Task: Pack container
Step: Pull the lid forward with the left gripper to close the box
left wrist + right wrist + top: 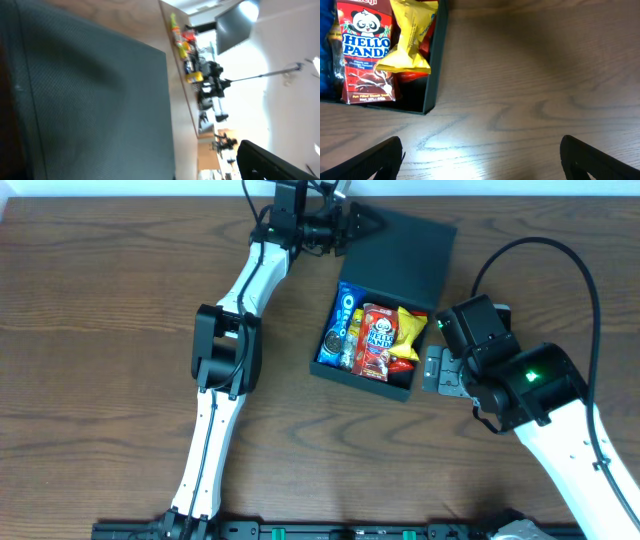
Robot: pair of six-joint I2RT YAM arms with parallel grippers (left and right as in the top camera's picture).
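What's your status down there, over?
Right gripper open, empty, beside matte dark cardboard box. Left gripper at flap lid, grip unclear. Snack packets inside.

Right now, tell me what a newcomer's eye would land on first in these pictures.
In the dark container, centre of the overhead view, a red Hello Panda packet lies between a blue Oreo packet and a yellow bag. The left gripper sits at its open lid.
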